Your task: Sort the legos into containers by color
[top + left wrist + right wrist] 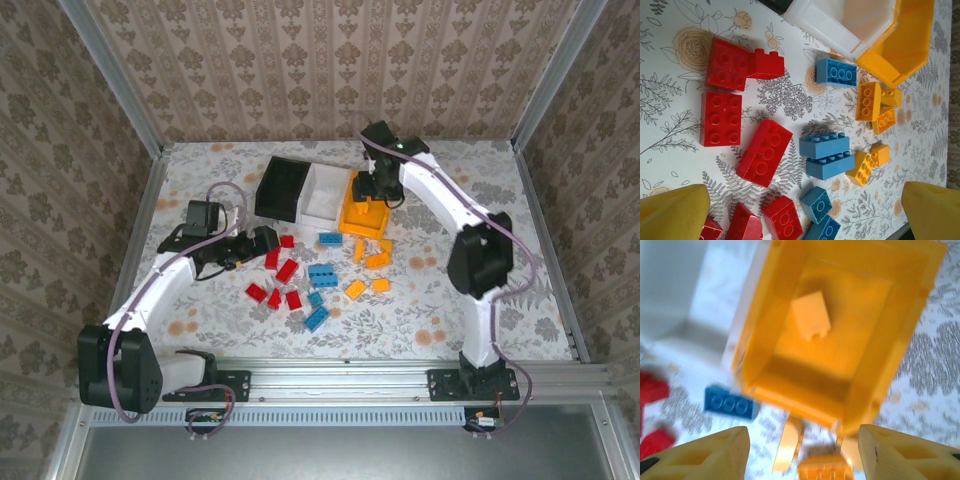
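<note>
The table (470, 300), covered in a floral cloth, carries the containers (322, 190) towards the middle of its far edge. They are joined in a row: the black bin (281, 187) is set nearest the left edge, then the white bin (326, 191), then the orange bin (362, 212). The legos (318, 276) are scattered between the bins and the near edge, the red bricks (283, 272) to the left, the blue bricks (321, 275) in the middle and the orange bricks (372, 262) to the right.

The step in hand is judged to be a drop into the orange bin, where one orange brick (811, 316) is seen lying on the floor. To finish it well, the right gripper (377, 192) should be raised straight up before it is swung away, so that the bin wall is not caught and the row is not dragged. For the next pick, an orange brick standing apart from its neighbours should be chosen, and its short sides should be straddled.

The right gripper is held above the orange bin, its fingers (715, 452) partly open with nothing between them. The left gripper (262, 241) is poised over the red bricks, its fingers (675, 212) parted wide and empty, and no brick is touched.
</note>
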Motion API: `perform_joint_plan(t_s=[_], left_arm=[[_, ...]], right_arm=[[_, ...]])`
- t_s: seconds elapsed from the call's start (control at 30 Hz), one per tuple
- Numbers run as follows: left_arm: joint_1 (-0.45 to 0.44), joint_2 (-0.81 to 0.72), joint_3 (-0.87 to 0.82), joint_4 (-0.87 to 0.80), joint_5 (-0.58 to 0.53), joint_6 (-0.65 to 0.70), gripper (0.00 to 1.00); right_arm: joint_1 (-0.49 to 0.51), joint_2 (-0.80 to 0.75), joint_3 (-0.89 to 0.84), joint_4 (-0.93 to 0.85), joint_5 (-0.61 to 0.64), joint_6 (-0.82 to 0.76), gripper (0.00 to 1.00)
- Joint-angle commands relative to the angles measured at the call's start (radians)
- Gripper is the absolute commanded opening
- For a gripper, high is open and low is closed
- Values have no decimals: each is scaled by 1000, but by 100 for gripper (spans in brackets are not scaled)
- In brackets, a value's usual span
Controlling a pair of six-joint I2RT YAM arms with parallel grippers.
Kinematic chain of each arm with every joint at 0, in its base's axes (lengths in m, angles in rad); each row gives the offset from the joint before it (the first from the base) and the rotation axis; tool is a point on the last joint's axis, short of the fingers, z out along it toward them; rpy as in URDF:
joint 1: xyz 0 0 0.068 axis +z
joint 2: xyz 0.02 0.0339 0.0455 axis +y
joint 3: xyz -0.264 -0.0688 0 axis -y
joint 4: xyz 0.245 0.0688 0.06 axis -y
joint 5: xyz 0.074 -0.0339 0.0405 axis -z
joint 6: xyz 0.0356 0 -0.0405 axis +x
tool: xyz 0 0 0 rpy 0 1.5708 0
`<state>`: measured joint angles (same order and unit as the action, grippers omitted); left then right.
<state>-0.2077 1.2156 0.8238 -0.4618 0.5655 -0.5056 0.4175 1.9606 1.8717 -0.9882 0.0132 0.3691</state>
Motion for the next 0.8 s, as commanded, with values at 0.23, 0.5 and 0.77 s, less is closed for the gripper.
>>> perform_joint_plan(t_s=[0.23, 0.5, 0.77], left_arm=[[-22, -34, -14, 37, -8, 19, 100], [-68, -25, 31, -35, -60, 52, 100], [-60, -31, 22, -43, -76, 53, 100]], right_arm=[[200, -311, -558, 244, 102, 335, 59], [248, -184, -561, 339, 177, 373, 55], [208, -69, -491, 330, 183, 352, 52]])
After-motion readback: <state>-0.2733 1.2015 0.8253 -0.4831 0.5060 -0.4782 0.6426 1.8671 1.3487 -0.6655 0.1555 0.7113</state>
